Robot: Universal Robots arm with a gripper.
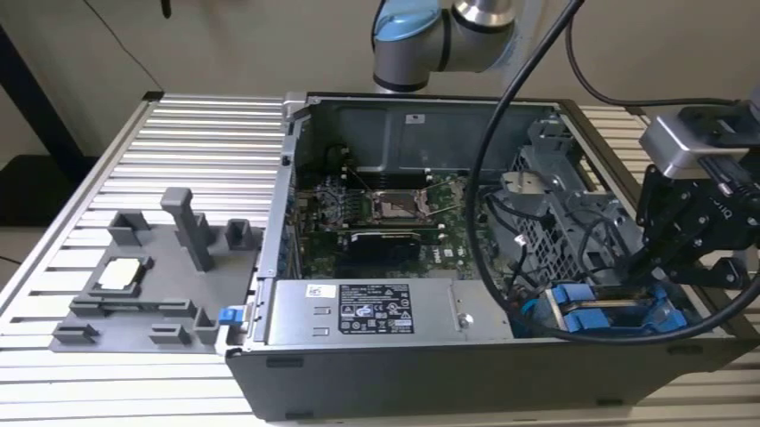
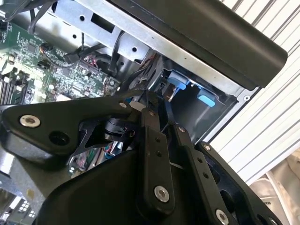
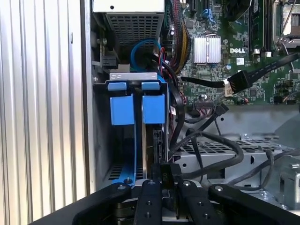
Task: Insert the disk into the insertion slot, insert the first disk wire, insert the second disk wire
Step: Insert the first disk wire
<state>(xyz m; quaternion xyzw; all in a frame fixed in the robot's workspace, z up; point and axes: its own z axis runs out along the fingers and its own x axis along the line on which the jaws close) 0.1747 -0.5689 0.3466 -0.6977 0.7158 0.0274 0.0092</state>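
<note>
Presently, item: disk (image 3: 153, 108), in its blue carrier, standing inside the insertion slot (image 3: 133, 76) at the lower right of the exterior view, in the near corner of the open computer case (image 1: 475, 374) on the slatted table (image 1: 190, 142). It is judged seated, with its two blue tabs level with each other at the mouth of the bay.

Hazards, as judged:
- Skewed entry. The small black plug (image 3: 167, 171) sits close behind the disk. If it meets the socket at an angle, the contacts may bend or the plug may jam part-way.
- Twist in the grip. The plug is held over a small area, so a push off its axis could turn it between the fingertips (image 3: 149, 190).
- Snagging. Loose black cables (image 3: 220, 145) cross just beside the jaws, between the cage and the motherboard (image 3: 234, 56). A link or finger could catch one and drag it.
- Shifted carrier. A hard push may move the disk within its bay.

Jaws: drawn close together with only a narrow gap. They appear to pinch the black plug, taken to be the end of a disk wire, though its lead is not traceable. In the second wrist view they point into the bay beside the blue tabs. Contact between plug and disk cannot be confirmed.
</note>
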